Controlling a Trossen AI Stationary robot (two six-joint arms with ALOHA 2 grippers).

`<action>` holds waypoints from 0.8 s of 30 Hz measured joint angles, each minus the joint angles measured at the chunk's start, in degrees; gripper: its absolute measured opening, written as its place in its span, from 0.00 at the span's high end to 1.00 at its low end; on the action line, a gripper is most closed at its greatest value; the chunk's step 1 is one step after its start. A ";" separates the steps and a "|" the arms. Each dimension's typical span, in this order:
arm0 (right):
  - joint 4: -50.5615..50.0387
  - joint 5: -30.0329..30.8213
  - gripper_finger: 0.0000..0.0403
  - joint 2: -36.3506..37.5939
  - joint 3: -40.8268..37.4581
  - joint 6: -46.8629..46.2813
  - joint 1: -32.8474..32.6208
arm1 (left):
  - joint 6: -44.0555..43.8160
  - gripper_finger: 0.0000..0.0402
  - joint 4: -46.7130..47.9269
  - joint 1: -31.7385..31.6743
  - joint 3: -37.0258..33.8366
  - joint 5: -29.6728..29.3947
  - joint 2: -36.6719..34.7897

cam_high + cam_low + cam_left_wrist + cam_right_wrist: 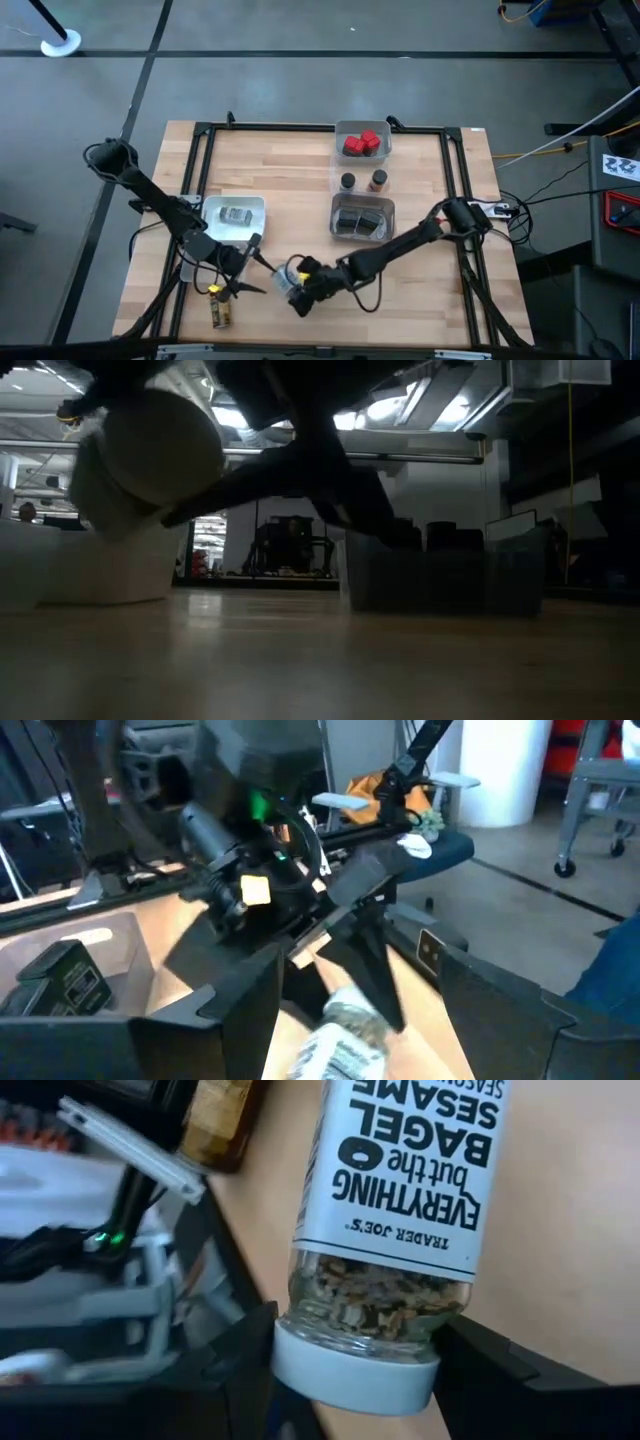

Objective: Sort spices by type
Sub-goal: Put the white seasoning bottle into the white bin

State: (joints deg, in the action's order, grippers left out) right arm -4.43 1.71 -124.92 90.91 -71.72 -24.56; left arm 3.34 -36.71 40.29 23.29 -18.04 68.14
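Note:
A silver-grey labelled jar with a white cap and a seasoning label is in my right gripper, near the table's near edge; the low view shows that jar off the table. My left gripper is open just left of it, and its fingers stand wide apart with the jar ahead of them, untouched. An amber jar lies on the table further left. My right gripper pinches the jar at its cap end, with the white cap and the glass just above it between the two fingers. The fingers come from the table's right and lie across the jar. The jar is lifted clear and tilted.
A white tray holds another silver jar. A clear tray holds red boxes at the far side. Two small round jars stand below it, then a clear tray of dark tins. A black frame borders the table.

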 joint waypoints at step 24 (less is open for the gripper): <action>10.24 -16.92 0.45 0.20 0.92 -15.72 6.46 | -1.43 0.38 12.43 -0.15 0.02 -1.66 -0.15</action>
State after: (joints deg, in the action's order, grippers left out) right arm 5.82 -15.21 -124.73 91.83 -87.45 -18.10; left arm 1.90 -24.28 40.15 23.31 -19.70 67.99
